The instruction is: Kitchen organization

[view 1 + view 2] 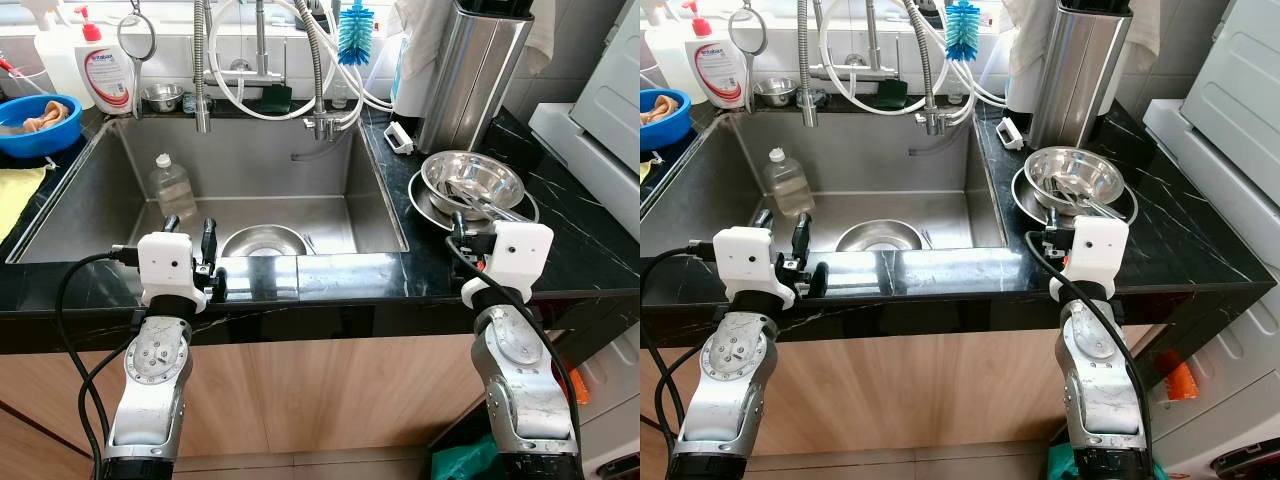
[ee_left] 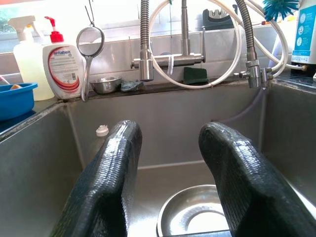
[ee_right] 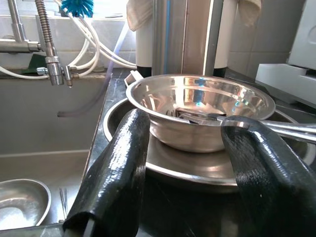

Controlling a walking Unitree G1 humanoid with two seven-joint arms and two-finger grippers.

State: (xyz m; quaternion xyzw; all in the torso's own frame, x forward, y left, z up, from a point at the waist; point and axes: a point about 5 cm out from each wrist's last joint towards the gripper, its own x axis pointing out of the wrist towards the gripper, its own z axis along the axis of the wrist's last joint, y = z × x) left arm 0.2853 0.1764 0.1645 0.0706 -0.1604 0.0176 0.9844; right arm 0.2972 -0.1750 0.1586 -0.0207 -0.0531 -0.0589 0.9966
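Judging nothing tidied yet, I hold both sets of jaws open and empty, left gripper [image 1: 190, 232] over the sink [image 1: 375, 180] above a bowl [image 1: 264, 241], right gripper [image 3: 190, 163] facing the tabletop's stacked bowls [image 1: 472, 182].

A black marble countertop with white veins [image 1: 580, 250] is seen over light wooden cabinet fronts [image 1: 330, 390]. Pale grey wall tiles [image 1: 575, 40] are lit brightly behind. A white appliance [image 1: 1230, 110] is placed well right of the right pincer.

Head cameras look down on the sink [image 1: 250, 190]; wrist cameras sit low, the left facing it, the right facing the stacked bowls.
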